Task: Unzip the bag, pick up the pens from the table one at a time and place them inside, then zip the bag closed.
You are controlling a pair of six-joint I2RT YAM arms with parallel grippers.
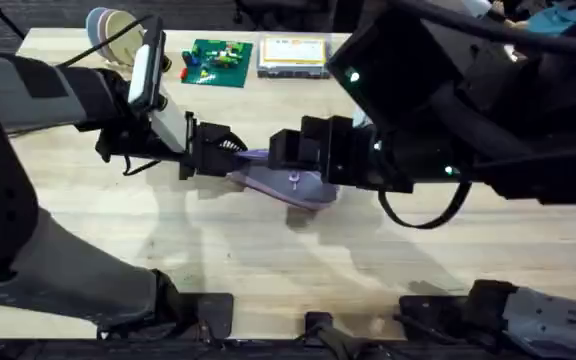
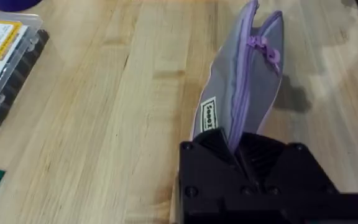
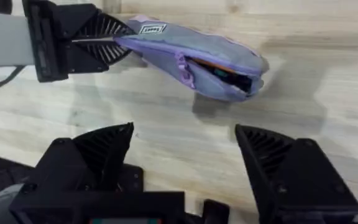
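Observation:
The lavender bag [image 1: 303,188] lies at the middle of the table [image 1: 268,250], its zipper partly open at the far end. My left gripper [image 1: 226,150] is shut on the bag's near end [image 2: 225,93], with the fabric pinched between its fingers [image 2: 213,146]. The zipper pull [image 2: 263,48] sits partway along. My right gripper [image 3: 185,155] hovers open just above the bag [image 3: 197,46], touching nothing. Something dark and orange [image 3: 219,70] shows inside the open mouth. The pens are out of view.
A flat clear box with a yellow label [image 1: 293,55] and a green plate with small bricks [image 1: 218,62] stand at the table's back. Stacked bowls [image 1: 113,35] sit at the back left. Bare wood lies in front of the bag.

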